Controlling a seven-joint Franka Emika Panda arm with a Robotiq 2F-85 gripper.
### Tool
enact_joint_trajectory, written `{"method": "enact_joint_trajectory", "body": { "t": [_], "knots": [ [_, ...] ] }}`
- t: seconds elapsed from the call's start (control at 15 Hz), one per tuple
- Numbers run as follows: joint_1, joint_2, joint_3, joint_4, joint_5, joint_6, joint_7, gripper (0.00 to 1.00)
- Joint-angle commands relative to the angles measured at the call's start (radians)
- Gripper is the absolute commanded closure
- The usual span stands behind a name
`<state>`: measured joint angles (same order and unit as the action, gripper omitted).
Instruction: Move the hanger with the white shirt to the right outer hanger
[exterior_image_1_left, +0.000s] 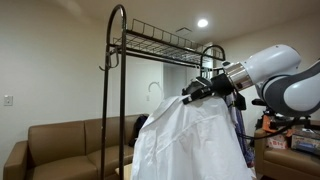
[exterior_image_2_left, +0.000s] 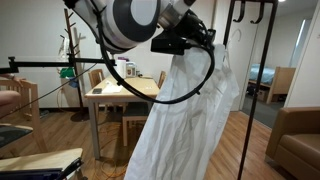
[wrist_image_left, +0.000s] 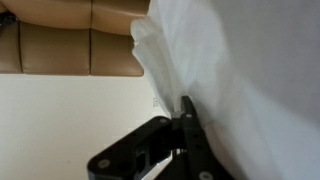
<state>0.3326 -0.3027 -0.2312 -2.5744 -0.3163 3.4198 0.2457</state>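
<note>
The white shirt (exterior_image_1_left: 195, 140) hangs from my gripper (exterior_image_1_left: 197, 92) in front of the black garment rack (exterior_image_1_left: 121, 70). Its hanger's hook sticks out above the collar cloth. The shirt is held beside the rack's end with the curved outer hook (exterior_image_1_left: 214, 50), below the top shelf, and hangs free of the rack. In an exterior view the gripper (exterior_image_2_left: 186, 41) holds the shirt (exterior_image_2_left: 190, 110) next to the rack's posts (exterior_image_2_left: 268, 70). In the wrist view the black fingers (wrist_image_left: 186, 112) press into the shirt (wrist_image_left: 250, 70); they look shut on the top of the garment.
A brown sofa (exterior_image_1_left: 70, 142) stands against the wall behind the rack and shows in the wrist view (wrist_image_left: 60, 45). A wooden table (exterior_image_2_left: 120, 92) with chairs stands behind the arm. A cluttered seat (exterior_image_1_left: 292, 140) is under the arm. A brown armchair (exterior_image_2_left: 298, 140) is by the rack.
</note>
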Motion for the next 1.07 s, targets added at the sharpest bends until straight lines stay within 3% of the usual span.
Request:
{"method": "enact_joint_trajectory", "body": {
  "t": [0.0, 0.13, 0.4, 0.6, 0.73, 1.0],
  "knots": [
    [0.104, -0.031, -0.053, -0.026, -0.026, -0.038, 0.039, 0.91],
    [0.254, -0.073, -0.117, -0.067, -0.039, -0.071, 0.071, 0.91],
    [0.484, -0.168, -0.2, -0.114, -0.022, -0.176, 0.057, 0.92],
    [0.493, -0.18, -0.183, -0.112, 0.0, -0.123, 0.066, 0.91],
    [0.458, -0.158, -0.145, -0.082, 0.016, -0.081, 0.088, 0.91],
    [0.436, -0.062, -0.097, 0.076, 0.072, -0.048, 0.138, 0.91]
  ]
}}
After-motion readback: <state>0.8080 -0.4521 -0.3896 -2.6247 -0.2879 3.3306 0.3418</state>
